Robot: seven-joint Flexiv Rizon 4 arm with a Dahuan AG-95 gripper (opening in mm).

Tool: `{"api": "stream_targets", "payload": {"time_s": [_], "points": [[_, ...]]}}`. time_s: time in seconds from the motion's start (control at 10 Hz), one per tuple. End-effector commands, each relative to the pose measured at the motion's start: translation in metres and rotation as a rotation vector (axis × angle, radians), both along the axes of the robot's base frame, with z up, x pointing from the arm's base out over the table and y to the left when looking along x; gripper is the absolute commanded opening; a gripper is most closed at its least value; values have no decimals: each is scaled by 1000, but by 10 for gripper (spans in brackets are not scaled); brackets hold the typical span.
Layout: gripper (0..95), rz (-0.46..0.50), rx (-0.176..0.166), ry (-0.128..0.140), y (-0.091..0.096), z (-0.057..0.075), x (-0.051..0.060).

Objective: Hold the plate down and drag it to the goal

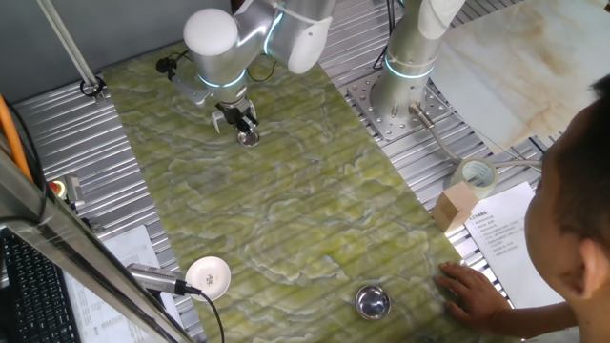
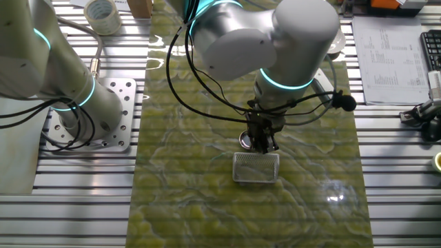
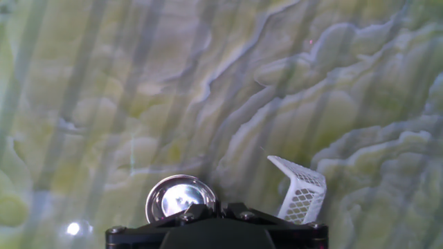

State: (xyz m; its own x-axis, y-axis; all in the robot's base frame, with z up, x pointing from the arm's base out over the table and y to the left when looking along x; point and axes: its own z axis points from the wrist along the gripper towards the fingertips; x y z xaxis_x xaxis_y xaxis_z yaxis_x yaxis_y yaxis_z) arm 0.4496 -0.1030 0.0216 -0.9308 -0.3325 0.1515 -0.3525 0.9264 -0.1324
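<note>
The plate [image 1: 248, 138] is a small shiny round dish lying on the green marbled mat [image 1: 286, 210] near its far end. My gripper [image 1: 245, 123] stands directly over the plate, fingers together and pointing down onto it. In the other fixed view the gripper [image 2: 262, 142] covers the right part of the plate [image 2: 244, 142], and only the left half shows. The hand view has the plate [image 3: 176, 195] just ahead of my shut gripper [image 3: 220, 207], partly hidden under the fingertips. I cannot tell whether the tips touch the plate.
A white mesh basket [image 2: 256, 167] lies on the mat right beside the gripper, also in the hand view [image 3: 299, 194]. A larger metal bowl [image 1: 373, 302], a white disc [image 1: 209, 275] and a person's hand [image 1: 472, 291] sit at the mat's near end. A second arm's base [image 1: 405, 86] stands beside the mat.
</note>
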Motion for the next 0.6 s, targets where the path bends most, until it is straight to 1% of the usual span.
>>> {"api": "stream_targets", "payload": {"time_s": [0.1, 0.2, 0.4, 0.6], "points": [[190, 9, -12, 2, 0, 1, 0], [190, 15, -20, 4, 0, 3, 1], [190, 15, -17, 6, 1, 7, 3], [190, 9, -13, 9, 4, 15, 7]]}}
